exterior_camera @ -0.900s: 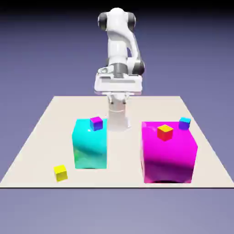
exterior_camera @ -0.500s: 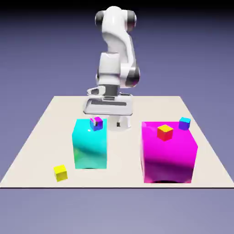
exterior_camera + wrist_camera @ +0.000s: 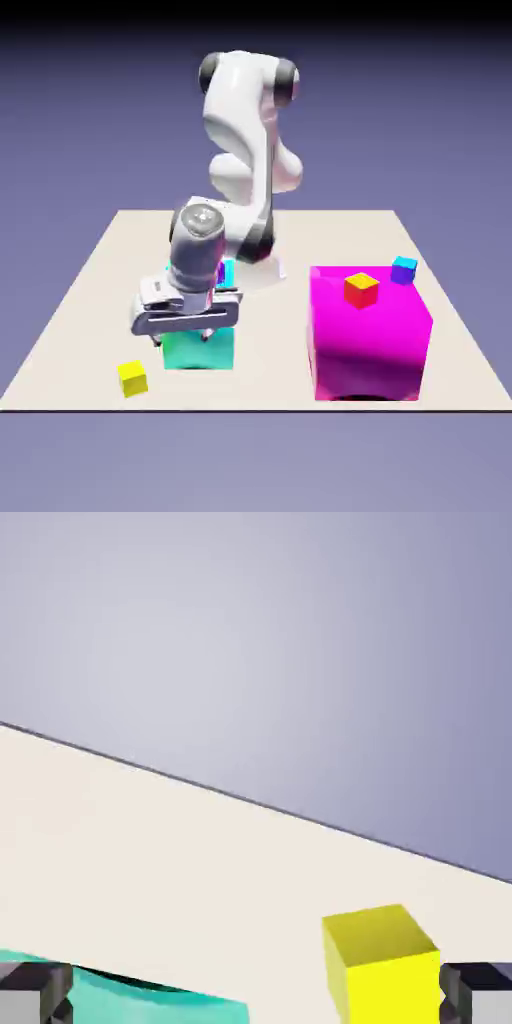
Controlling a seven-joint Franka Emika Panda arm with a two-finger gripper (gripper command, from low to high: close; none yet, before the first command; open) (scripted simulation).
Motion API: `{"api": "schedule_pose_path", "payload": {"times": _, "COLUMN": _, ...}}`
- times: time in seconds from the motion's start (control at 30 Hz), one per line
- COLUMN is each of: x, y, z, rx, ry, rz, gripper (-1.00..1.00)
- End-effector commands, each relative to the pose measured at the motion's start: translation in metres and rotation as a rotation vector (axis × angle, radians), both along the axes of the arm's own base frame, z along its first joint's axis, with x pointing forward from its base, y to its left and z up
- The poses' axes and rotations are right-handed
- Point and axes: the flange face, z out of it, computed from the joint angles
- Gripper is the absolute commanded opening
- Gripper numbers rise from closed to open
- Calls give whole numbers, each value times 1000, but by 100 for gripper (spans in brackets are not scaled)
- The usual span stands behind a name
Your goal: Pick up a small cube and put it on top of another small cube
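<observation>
The small cube (image 3: 132, 377) is plain yellow and lies on the table near its front edge, at the exterior view's left. My gripper (image 3: 182, 338) hangs open over the front of the big cyan block (image 3: 200, 352), above and to the right of the yellow cube, apart from it. In the hand view the yellow cube (image 3: 380, 964) shows low, close to the right fingertip (image 3: 482, 992), with the cyan block's top (image 3: 150, 1004) by the left fingertip (image 3: 32, 992). Nothing is held between the fingers.
A big magenta block (image 3: 368, 340) stands at the exterior view's right with a small orange-red, yellow-topped cube (image 3: 361, 290) on it. A small blue cube (image 3: 403, 270) sits on its far right corner. My hand hides most of the cyan block's top.
The arm has swung forward and down, from high behind the blocks to just over the cyan block's front. The jaws stayed open. No cube has moved.
</observation>
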Motion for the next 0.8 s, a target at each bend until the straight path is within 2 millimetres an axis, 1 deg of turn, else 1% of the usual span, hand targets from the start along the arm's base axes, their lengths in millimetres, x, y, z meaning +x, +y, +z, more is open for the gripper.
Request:
{"api": "schedule_pose_path", "payload": {"times": 0.0, "x": 2, "y": -6, "z": -10, "rx": -11, "ry": 43, "rz": 5, "gripper": 0}}
{"api": "schedule_pose_path", "payload": {"times": 0.2, "x": 10, "y": -43, "z": -66, "rx": -73, "ry": 302, "rz": 30, "gripper": 0}}
{"api": "schedule_pose_path", "payload": {"times": 0.4, "x": 7, "y": -74, "z": -120, "rx": -132, "ry": 564, "rz": 44, "gripper": 0}}
{"api": "schedule_pose_path", "payload": {"times": 0.47, "x": 6, "y": -75, "z": -123, "rx": -136, "ry": 578, "rz": 44, "gripper": 0}}
{"api": "schedule_pose_path", "payload": {"times": 0.57, "x": -6, "y": -77, "z": -147, "rx": -114, "ry": 601, "rz": 46, "gripper": 0}}
{"api": "schedule_pose_path", "payload": {"times": 0.63, "x": -14, "y": -79, "z": -159, "rx": -108, "ry": 608, "rz": 45, "gripper": 0}}
{"api": "schedule_pose_path", "payload": {"times": 0.77, "x": -25, "y": -86, "z": -172, "rx": -114, "ry": 603, "rz": 43, "gripper": 0}}
